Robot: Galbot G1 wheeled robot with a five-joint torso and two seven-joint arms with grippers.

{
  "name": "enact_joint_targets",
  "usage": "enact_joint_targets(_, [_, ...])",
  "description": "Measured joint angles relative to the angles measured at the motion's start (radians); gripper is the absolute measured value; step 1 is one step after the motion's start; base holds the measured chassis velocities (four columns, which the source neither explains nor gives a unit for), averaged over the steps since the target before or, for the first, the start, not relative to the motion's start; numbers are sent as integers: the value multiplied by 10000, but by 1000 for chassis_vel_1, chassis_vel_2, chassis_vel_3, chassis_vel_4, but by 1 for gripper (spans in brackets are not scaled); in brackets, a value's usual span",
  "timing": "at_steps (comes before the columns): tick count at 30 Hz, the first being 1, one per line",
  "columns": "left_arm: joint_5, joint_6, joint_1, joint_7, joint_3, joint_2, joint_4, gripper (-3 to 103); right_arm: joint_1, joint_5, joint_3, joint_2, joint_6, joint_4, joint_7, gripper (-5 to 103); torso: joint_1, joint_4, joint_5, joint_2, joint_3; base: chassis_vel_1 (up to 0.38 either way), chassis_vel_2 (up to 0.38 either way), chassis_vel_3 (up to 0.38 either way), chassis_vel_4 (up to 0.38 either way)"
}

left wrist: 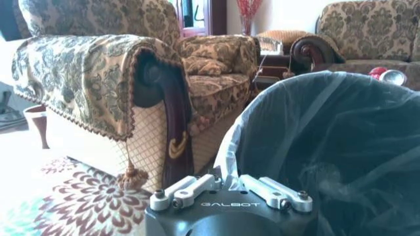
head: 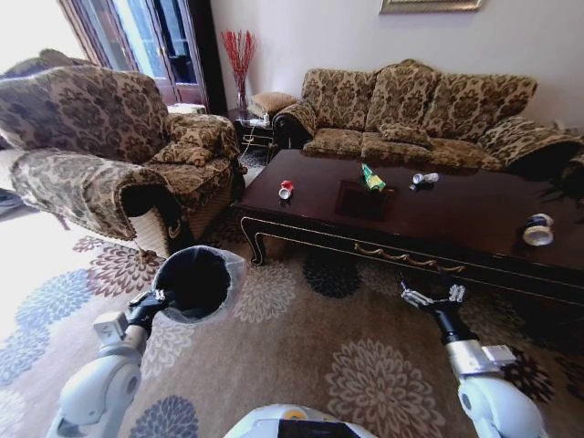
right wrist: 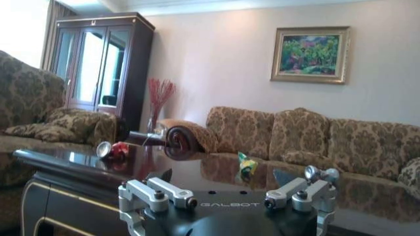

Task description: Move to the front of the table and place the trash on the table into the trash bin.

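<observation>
- Gripping the rim of the trash bin (head: pixel 194 283), the left pincer (head: pixel 157 298) holds the small black bin with its whitish bag liner above the patterned carpet (head: pixel 301 365), its fingers (left wrist: pixel 187 191) drawn narrow onto the near edge.
- In the left wrist view the bin's dark, bag-lined inside (left wrist: pixel 328 152) opens just beyond the pincer (left wrist: pixel 229 192), with the armchair (left wrist: pixel 131 93) close behind.
- The right pincer (head: pixel 432 295) hangs spread wide and holding nothing, near the front edge of the counter (head: pixel 474 214) but apart from it.
- The right wrist view shows that pincer (right wrist: pixel 228 201) with its two fingers (right wrist: pixel 161 191) well apart, level with the glossy dark top.
- On the counter, a red-and-white can (head: pixel 286 190) lies on its side near the left end, toward the armchair.
- A green wrapper (head: pixel 371 178) sits near the middle, toward the far edge.
- A small silvery can (head: pixel 423 179) lies just to the right of the wrapper, apart from it.
- A dark-blue-and-white can (head: pixel 538 230) lies near the right end, closer to the front edge.
- The bin is held off the counter's left front corner, between it and the armchair.
- A long sofa (head: pixel 420 114) runs behind the counter.
</observation>
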Motion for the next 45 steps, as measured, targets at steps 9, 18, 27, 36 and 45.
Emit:
enact_joint_targets(9, [686, -373, -396, 799, 152, -348, 295, 2, 616, -606, -604, 439, -300, 119, -103, 100, 131, 1, -5, 357, 226, 0, 0, 0, 0])
enact_joint_targets(18, [883, -904, -670, 1486, -639, -582, 333, 2, 563, -1080, -1477, 900, -362, 354, -246, 100, 260, 1, -5, 742, 486, 0, 0, 0, 0])
enact_joint_targets(27, [866, -563, -779, 2354, -906, -496, -46, 2, 730, -1352, -2219, 1230, -514, 821, -22, 100, 403, 1, -4, 1115, 714, 0, 0, 0, 0])
enact_joint_targets(36, [680, -238, -1139, 2387, -822, -274, -105, 2, 877, -1987, -2589, 1585, -652, 622, 632, 100, 552, 0, -2, 1490, 941, 0, 0, 0, 0])
enact_joint_targets(45, [444, -313, -1165, 2465, -878, -227, -73, 2, 830, -2084, -2384, 1515, -742, 742, 947, 100, 665, 1, -3, 1803, 1143, 0, 0, 0, 0])
